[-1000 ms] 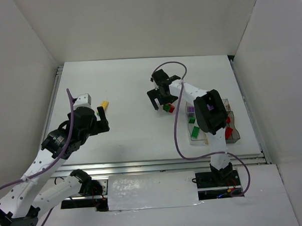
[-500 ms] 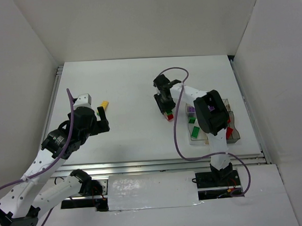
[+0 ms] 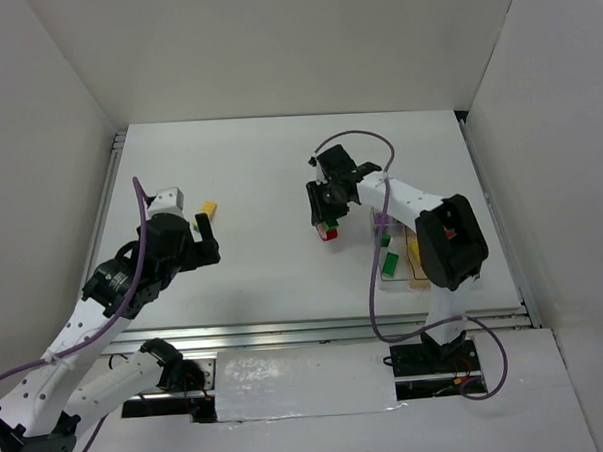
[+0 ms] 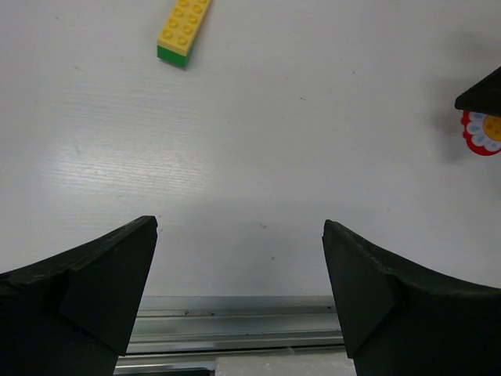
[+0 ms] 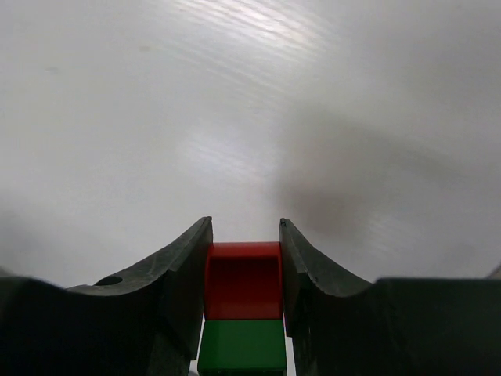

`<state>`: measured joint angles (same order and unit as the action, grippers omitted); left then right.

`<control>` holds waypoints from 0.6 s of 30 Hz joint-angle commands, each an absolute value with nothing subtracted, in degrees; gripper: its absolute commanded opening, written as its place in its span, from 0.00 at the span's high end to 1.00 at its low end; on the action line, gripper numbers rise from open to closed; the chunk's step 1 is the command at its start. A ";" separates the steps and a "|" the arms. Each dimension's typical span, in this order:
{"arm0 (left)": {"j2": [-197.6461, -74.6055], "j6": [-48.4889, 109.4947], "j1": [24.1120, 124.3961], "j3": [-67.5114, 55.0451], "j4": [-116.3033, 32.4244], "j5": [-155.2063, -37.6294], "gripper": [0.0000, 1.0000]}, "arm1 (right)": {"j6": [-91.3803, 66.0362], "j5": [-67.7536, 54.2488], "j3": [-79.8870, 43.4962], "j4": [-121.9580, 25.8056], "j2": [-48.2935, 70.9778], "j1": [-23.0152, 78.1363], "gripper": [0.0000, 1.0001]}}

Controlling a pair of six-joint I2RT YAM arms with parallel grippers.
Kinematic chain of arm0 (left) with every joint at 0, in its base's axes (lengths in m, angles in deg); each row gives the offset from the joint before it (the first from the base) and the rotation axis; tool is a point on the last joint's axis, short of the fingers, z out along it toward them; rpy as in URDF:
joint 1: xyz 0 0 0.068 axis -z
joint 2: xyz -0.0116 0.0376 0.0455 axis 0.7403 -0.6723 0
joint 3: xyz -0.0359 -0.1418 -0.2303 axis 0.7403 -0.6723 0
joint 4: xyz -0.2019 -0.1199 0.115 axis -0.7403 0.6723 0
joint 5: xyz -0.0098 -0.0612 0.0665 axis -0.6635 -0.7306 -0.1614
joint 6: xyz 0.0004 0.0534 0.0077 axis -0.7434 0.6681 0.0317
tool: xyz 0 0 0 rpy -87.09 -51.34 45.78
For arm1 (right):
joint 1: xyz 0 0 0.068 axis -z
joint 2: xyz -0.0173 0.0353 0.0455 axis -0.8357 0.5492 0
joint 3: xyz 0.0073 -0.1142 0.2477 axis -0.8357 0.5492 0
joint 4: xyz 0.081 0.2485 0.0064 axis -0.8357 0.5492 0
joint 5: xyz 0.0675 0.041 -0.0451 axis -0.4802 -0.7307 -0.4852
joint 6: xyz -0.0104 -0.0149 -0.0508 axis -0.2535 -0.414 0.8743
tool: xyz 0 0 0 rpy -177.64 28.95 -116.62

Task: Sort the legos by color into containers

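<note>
Two joined legos, a red lego (image 5: 243, 278) and a green lego (image 5: 241, 345), are pinched between the right claw (image 5: 243, 235) fingers. They're above the table (image 5: 235, 117), just left of the box (image 3: 404, 280). A purple lego (image 3: 380, 220) is in the box. Left claw (image 4: 239, 225) is spread wide and holds nothing. A yellow lego (image 4: 185, 27) lies on the table ahead of it, apart.

This is a robotics laboratory test cell, identified by a white tabletop (image 3: 249, 178) enclosed by white panels (image 3: 274, 47) at its far, left and right edges, aluminium extrusion rails (image 3: 286, 330) along its near edge, and a cabled left arm (image 3: 114, 279) and right arm (image 3: 447, 240) mounted there.
</note>
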<state>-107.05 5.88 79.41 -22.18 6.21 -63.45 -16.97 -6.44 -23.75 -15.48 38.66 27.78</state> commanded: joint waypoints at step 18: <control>-98.77 -2.74 79.75 -44.39 -61.53 -126.39 0.01 | -52.00 -36.81 7.34 -74.93 -5.49 15.30 0.94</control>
